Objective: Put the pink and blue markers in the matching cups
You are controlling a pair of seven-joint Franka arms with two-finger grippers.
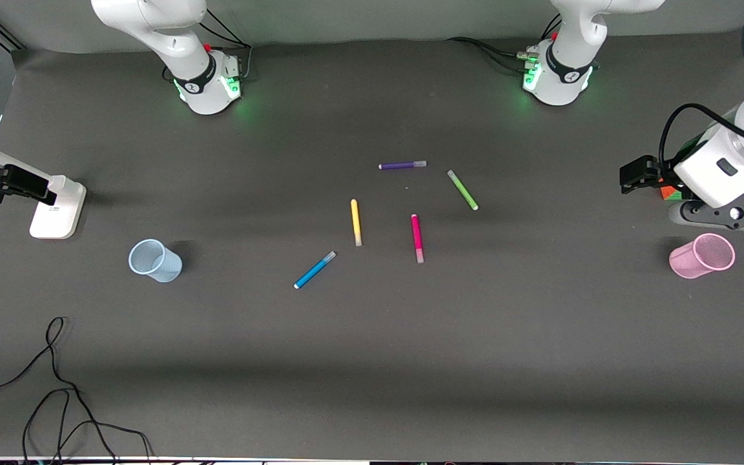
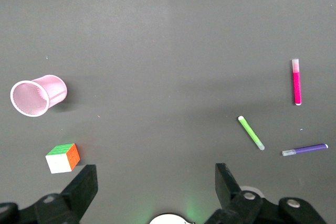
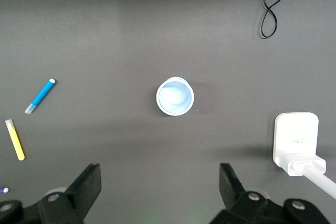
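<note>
Stage: nothing grasped yet; both task pens lie flat on worktop [image 1: 372,361], both cups look empty.
Left pincer [image 2: 156,174]: released, fingers wide apart, up over the left arm's end of worktop beside pink cup [image 1: 702,256].
Right pincer [image 3: 160,174]: released too, wide apart, over the right arm's end w/ blue cup [image 1: 154,261] below it.
Pink marker [image 1: 416,237]: just off frame centre in front view, on the left-arm side. Long axis runs nearly straight up-down the frame, pale cap at lower end.
Blue marker [image 1: 314,270]: lower-centre of frame, on the right-arm side. Lies diagonal, translucent cap at upper end, pointing away from blue cup.
Key relation: each pen sits well apart from its cup, roughly level w/ it in the frame. My read: left arm is nearer for pink, right arm for blue. Right pincer likely needs to turn so fingers close across the barrel.
In the way: yellow pen [image 1: 356,222] lies between the two markers; its lower tip is near blue's cap, not touching.
Clear of path: green pen [image 1: 462,190] and purple pen [image 1: 402,165], both higher in frame.
Other: colour cube [image 1: 669,192] by pink cup; white stand [image 1: 57,208] near blue cup; black cable [image 1: 55,387] in the lower corner.
</note>
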